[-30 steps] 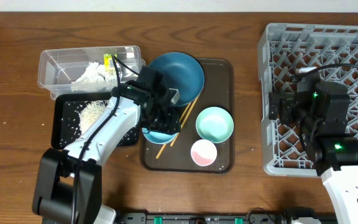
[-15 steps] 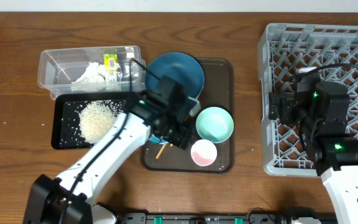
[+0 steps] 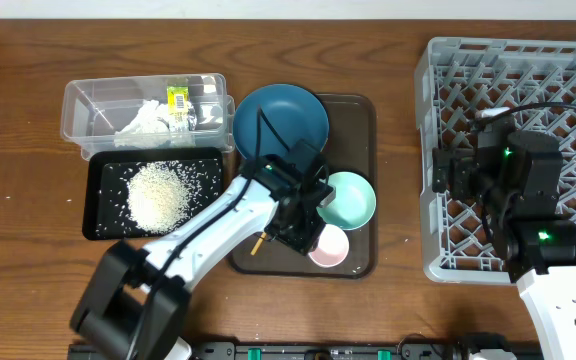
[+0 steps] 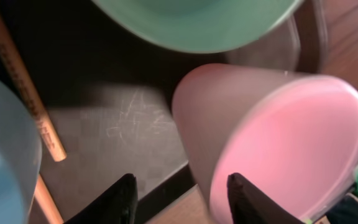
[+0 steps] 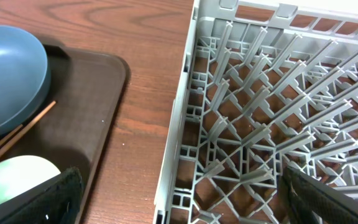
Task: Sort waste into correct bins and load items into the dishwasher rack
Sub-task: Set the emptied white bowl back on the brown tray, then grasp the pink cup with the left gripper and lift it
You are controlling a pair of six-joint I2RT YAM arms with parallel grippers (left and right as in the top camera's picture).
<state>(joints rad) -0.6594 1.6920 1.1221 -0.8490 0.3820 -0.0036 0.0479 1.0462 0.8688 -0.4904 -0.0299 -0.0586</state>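
Overhead, the left gripper (image 3: 303,228) has shifted over the past second from the left side of the brown tray (image 3: 356,118) to a spot just beside the pink bowl (image 3: 330,247), close below the mint-green bowl (image 3: 352,198). With the arm gone from above it, the black tray (image 3: 101,228) now shows its heap of rice (image 3: 158,194) in full. On the left wrist view the jaws stand apart, the right finger (image 4: 248,198) in front of the pink bowl's wall and the left finger (image 4: 122,200) over bare tray; a chopstick (image 4: 25,87) lies well to their left. The dark blue bowl (image 3: 280,120) sits at the tray's far end as before. Crumpled paper (image 3: 144,120) and the wrapper (image 3: 178,98) remain in the clear box (image 3: 96,98). The right gripper (image 5: 179,182) has not moved; it hangs spread wide over the left edge of the rack (image 3: 528,60)
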